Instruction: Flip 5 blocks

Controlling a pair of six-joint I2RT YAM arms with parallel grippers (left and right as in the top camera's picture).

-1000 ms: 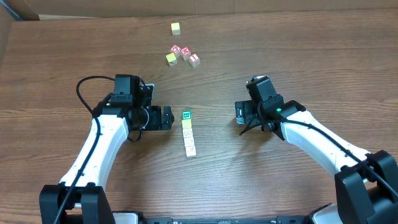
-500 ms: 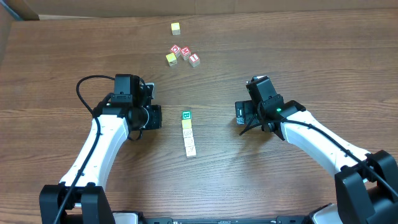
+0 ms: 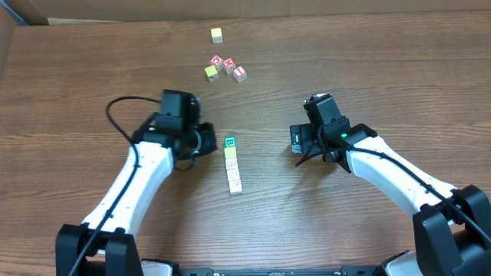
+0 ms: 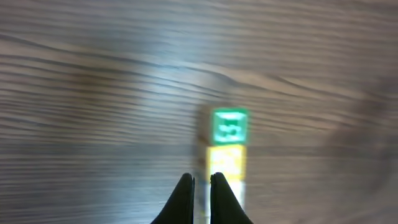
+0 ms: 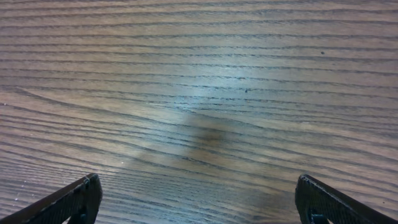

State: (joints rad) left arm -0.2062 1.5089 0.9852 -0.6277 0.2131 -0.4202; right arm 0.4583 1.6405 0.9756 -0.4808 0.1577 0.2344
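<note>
Blocks (image 3: 232, 164) are left unmoved, a green "B" read on the end one; left gripper (image 3: 209, 142) has been shut, empty, and brought nearer; right gripper (image 5: 198, 190) is kept open.

Little lettering I can read
One blurred white letter, maybe B, on the green-faced block (image 4: 229, 126) under my left wrist; marks on the red-faced cubes (image 3: 229, 64) too small

arms (image 3: 136, 175): white shells, black joints | left pincer (image 4: 201, 178): black, tapered | cable (image 3: 119, 108): black loop
</note>
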